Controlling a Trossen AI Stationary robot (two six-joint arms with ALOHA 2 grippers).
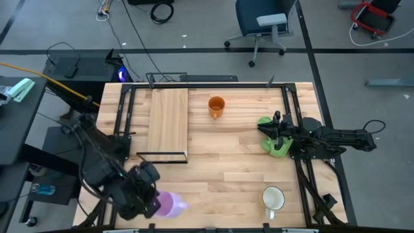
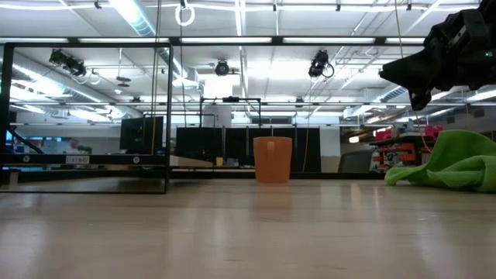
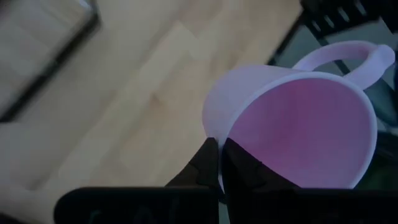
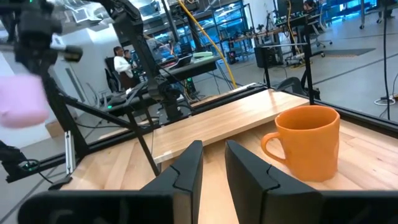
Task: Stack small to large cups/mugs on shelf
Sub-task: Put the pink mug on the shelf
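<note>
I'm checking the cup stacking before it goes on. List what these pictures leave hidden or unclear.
- Purple mug: high view, the left gripper and arm cover half; it is off the table.
- White mug: absent from the low and wrist views.
- Shelf: low view, seen edge-on, top surface hidden.
- Green cloth: high view, partly under the right gripper.
- Orange mug: low view, inside unseen.

Left tool point(image 3: 219, 163) clamped shut – right tool point(image 4: 212, 163) parted, hovering
</note>
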